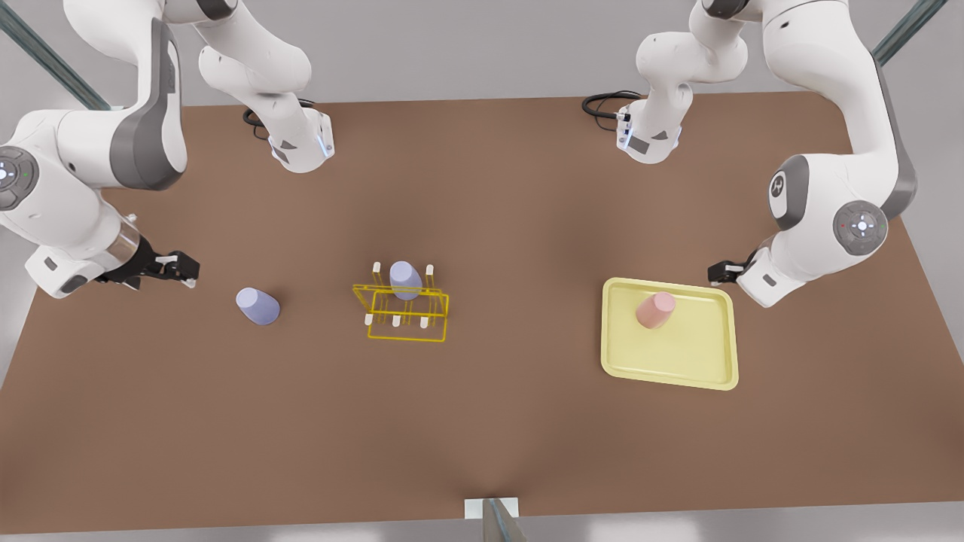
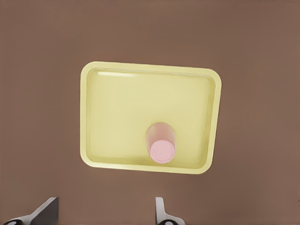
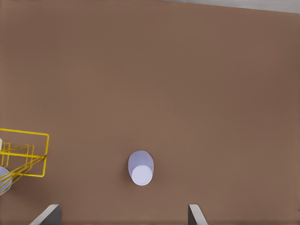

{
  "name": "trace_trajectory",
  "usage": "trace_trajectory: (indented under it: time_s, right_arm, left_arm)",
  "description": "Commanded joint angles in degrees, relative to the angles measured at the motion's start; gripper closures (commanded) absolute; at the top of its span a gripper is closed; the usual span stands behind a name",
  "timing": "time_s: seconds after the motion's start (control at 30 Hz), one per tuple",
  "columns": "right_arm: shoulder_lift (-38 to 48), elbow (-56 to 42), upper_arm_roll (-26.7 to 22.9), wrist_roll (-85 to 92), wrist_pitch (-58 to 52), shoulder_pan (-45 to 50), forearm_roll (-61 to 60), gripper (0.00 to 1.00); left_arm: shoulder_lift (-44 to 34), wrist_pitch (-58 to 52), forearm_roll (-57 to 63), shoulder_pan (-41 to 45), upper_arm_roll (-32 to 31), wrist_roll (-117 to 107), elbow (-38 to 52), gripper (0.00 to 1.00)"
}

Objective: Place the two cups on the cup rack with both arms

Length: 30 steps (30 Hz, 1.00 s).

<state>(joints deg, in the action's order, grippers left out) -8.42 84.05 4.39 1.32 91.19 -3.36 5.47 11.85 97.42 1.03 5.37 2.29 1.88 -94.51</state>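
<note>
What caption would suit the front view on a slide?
Two arms flank a yellow rack holding one lavender cup; another and a pink cup wait.

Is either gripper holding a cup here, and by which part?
Nothing is held. Left gripper is open beside the tray; right gripper is open near the lavender cup.

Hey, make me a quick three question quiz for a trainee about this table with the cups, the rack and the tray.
1. True or false: the pink cup stands on the yellow tray.
2. How many lavender cups are there?
3. Which claw is nearer the lavender cup on the table: A left claw, B right claw?

Key: 1 true. 2 two; the other, the lavender cup on the rack, sits on the cup rack. 3 B.
</note>
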Motion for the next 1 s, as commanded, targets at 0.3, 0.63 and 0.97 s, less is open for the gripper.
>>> trace_trajectory:
  time_s: [0.3,0.63,0.97]
  right_arm:
    - [-8.1,8.7,0.7,1.2,14.3,2.5,-2.4,0.0]
    - [-0.5,33.7,0.0,-3.1,40.0,-0.1,-2.7,0.0]
    - [-0.2,44.2,0.0,-5.4,46.9,-3.5,-3.4,0.0]
  left_arm:
    - [1.1,34.5,-0.4,2.2,-0.3,-0.4,-24.0,0.0]
    - [7.1,39.0,-2.8,4.9,-0.3,0.0,-24.0,0.0]
    - [11.3,41.6,-2.8,4.9,-0.2,0.0,-25.3,0.0]
